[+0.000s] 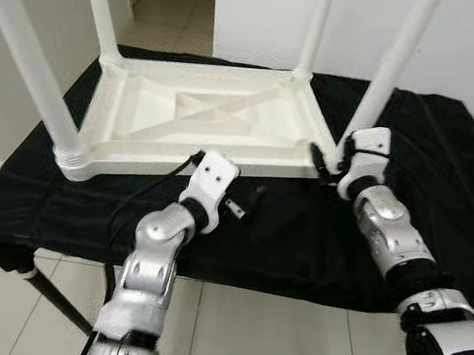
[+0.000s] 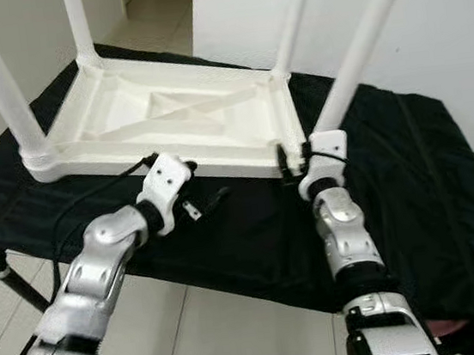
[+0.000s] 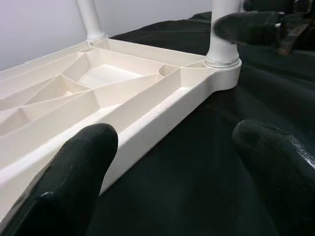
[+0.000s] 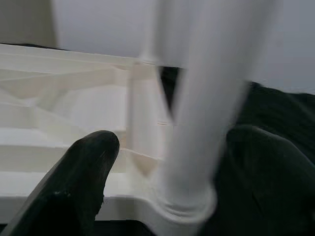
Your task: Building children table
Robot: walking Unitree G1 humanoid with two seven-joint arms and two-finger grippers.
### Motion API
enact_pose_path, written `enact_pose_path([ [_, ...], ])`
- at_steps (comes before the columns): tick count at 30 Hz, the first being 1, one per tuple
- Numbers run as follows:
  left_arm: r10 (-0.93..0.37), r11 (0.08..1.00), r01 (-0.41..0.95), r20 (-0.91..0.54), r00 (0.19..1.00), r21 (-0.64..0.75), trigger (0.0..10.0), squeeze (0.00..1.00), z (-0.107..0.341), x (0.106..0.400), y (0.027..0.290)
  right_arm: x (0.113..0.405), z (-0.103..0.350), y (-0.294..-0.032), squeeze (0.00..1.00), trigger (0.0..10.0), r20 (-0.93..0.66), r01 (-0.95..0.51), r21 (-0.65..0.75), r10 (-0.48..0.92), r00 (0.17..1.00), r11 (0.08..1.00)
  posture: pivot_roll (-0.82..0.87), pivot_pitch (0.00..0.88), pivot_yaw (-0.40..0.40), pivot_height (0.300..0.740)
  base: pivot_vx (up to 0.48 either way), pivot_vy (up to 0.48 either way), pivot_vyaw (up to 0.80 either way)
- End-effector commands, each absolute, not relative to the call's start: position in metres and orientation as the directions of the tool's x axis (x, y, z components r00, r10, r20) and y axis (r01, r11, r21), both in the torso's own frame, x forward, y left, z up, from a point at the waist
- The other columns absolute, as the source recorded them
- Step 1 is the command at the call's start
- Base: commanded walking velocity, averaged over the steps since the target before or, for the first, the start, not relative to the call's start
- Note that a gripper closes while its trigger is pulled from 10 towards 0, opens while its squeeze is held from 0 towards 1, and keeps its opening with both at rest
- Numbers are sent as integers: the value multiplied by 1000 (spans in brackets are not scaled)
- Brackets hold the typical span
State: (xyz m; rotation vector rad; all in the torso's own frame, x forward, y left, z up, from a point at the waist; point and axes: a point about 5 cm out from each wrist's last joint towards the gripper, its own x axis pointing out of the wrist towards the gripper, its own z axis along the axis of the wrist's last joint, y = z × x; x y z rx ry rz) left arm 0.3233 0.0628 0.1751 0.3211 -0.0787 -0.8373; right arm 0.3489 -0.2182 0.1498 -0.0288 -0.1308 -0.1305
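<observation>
Left eye view: the white plastic table top (image 1: 203,112) is lying upside down on a work surface draped in black cloth (image 1: 444,169). Four white legs are standing up from its four corners, so the assembly is looking close to done. The right gripper (image 1: 321,160) is working at the near right leg (image 1: 396,63), down by its socket. The left gripper (image 1: 249,204) is hovering over the cloth, just beside the near long edge of the top.

Right eye view: the same layout is showing. Count: one table top, four legs, two grippers. No loose leg is lying on the cloth.

Left wrist view: the left fingers (image 3: 64,187) are standing wide apart and holding nothing. The ribbed underside and near edge of the top are running away toward the near right leg.

Right wrist view: the right fingers (image 4: 83,172) are straddling the base of the blurred leg, one on each side. Whether they are pressing on it cannot be told.

Judgement: the remaining work is probably seating this last leg firmly, then turning the table upright.
</observation>
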Motion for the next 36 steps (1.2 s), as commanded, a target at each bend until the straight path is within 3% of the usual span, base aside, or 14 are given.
enact_pose_path([
  [1,-635,729,608,-20,772,315,10000,0,174,330,63,345,145,-236,0,10000,119,214,-15,-210,970,977,-22,21,-91,740,0,0,0],
  [4,-634,731,606,-17,773,315,10000,0,175,331,62,344,146,-240,0,10000,125,232,-25,-227,966,972,-31,12,-79,740,0,0,0],
  [7,-632,726,599,-14,774,339,10000,0,176,338,57,340,146,-262,0,10000,136,350,-27,-344,929,936,-58,0,-69,740,0,0,0],
  [12,-625,724,584,-9,780,367,10000,0,177,346,56,339,146,-266,0,10000,139,375,-8,-370,919,927,-57,0,-73,740,0,0,0],
  [19,-572,728,547,-72,817,413,10000,0,172,362,66,340,139,-223,0,10000,150,148,46,-153,977,988,-47,0,-70,740,0,0,0],
  [26,-506,743,508,-131,853,435,10000,0,170,376,73,334,141,-196,0,10000,187,8,66,-20,982,998,-54,0,-57,740,0,0,0],
  [28,-449,755,462,-145,882,465,10000,0,172,385,76,326,142,-179,0,10000,216,-103,88,82,973,991,-51,0,-49,740,0,0,0],
  [36,-387,764,421,-175,905,488,10000,0,175,397,84,319,143,-165,0,10000,222,-176,94,152,963,980,-66,0,-41,740,0,0,0],
])
